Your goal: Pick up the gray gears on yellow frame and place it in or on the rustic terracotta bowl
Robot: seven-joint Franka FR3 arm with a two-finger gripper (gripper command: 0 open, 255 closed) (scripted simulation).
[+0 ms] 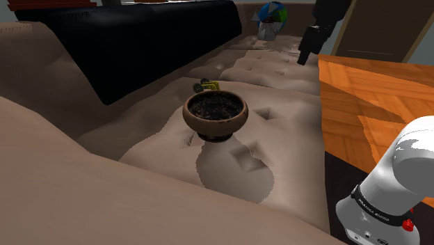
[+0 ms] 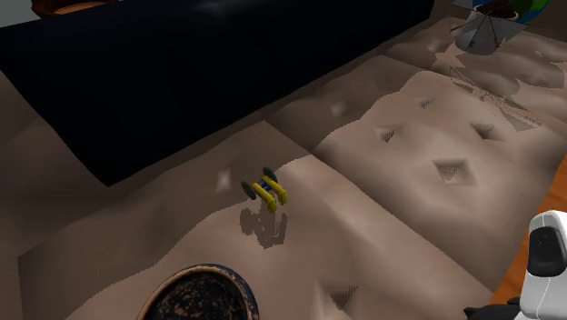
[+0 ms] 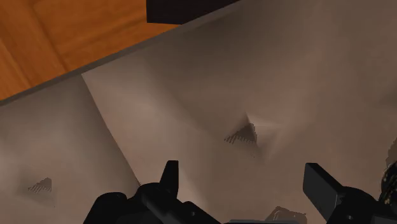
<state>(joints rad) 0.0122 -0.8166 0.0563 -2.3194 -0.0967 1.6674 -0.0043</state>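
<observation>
The gears on a yellow frame (image 1: pixel 206 85) are a small toy with dark gears, lying on the beige tufted cushion just behind the bowl; in the second exterior view the toy (image 2: pixel 265 190) sits in the middle of the cushion. The brown bowl (image 1: pixel 215 115) with a dark speckled inside stands upright at the centre; its rim (image 2: pixel 195 289) shows at that view's lower edge. My black gripper (image 1: pixel 304 57) hangs high at the shoulder view's upper right, far from both. In the wrist view the gripper (image 3: pixel 245 177) is open over bare cushion, with nothing between its fingers.
A large dark cushion (image 1: pixel 139 42) runs along the back of the beige surface (image 1: pixel 278 146). A blue-green globe-like object (image 1: pixel 272 15) stands at the far end. Orange wooden floor (image 1: pixel 375 90) lies beyond the cushion's edge at the shoulder view's right. My white arm (image 1: pixel 393 184) rises at the lower right.
</observation>
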